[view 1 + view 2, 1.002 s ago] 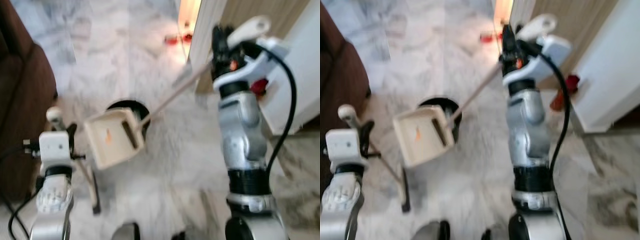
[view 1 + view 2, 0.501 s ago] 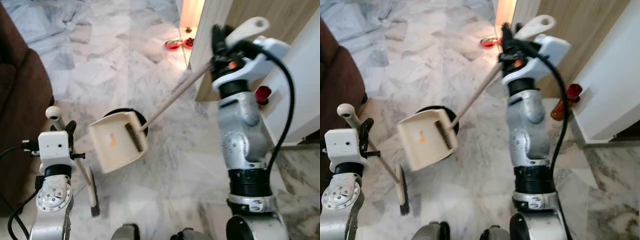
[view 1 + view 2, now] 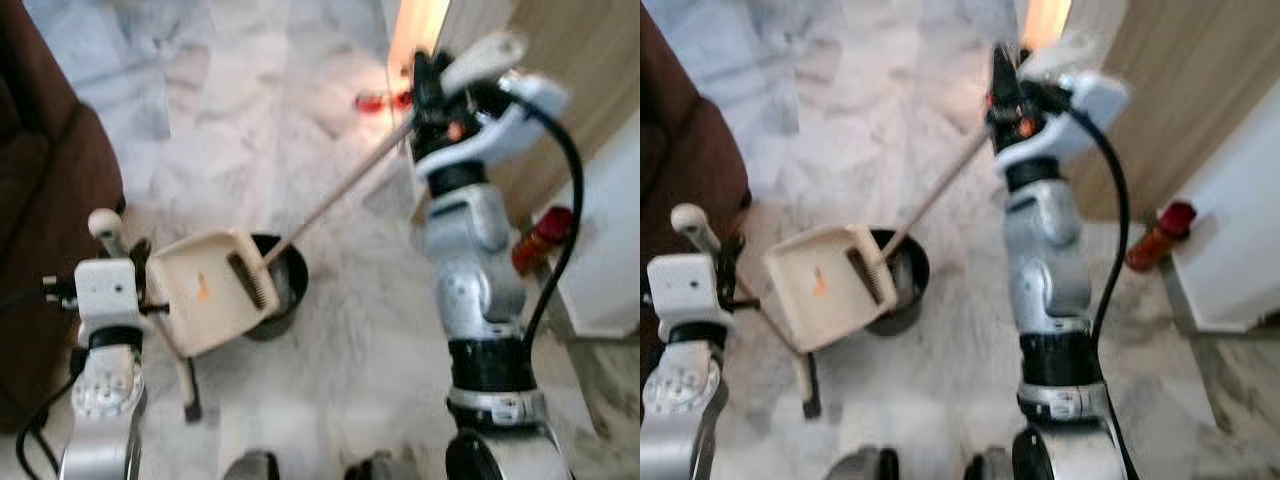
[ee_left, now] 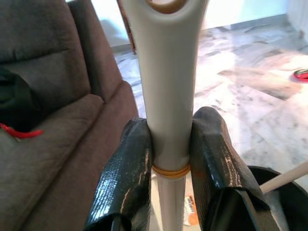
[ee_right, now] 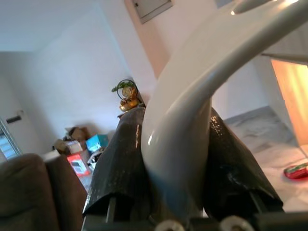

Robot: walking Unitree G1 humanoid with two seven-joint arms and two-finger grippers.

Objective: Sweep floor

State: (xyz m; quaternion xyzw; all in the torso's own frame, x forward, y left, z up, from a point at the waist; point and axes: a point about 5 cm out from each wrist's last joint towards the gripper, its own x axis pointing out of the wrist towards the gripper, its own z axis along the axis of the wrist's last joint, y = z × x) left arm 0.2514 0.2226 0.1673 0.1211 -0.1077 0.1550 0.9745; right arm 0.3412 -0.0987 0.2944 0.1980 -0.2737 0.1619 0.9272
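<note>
A cream dustpan (image 3: 205, 290) hangs tilted above the marble floor, with a small orange scrap (image 3: 203, 292) inside it. Its long pale handle (image 3: 340, 190) rises to my right gripper (image 3: 428, 90), which is shut on the handle's curved top (image 5: 178, 139). A black bin (image 3: 280, 285) stands just right of the pan, partly behind it. My left gripper (image 4: 169, 144) is shut on the cream broom handle (image 4: 168, 96) at the lower left. The broom's dark head (image 3: 190, 400) rests on the floor below.
A brown sofa (image 3: 40, 200) lines the left side. At the right stand a white cabinet (image 3: 610, 250) and a wooden panel (image 3: 560, 60), with a red bottle (image 3: 545, 235) at their foot. Red items (image 3: 385, 100) lie by the far doorway. Open marble floor stretches ahead.
The whole picture has shifted and blurred, so the camera moved. The bin now shows beside the dustpan's right edge instead of behind its top. Both grips are unchanged.
</note>
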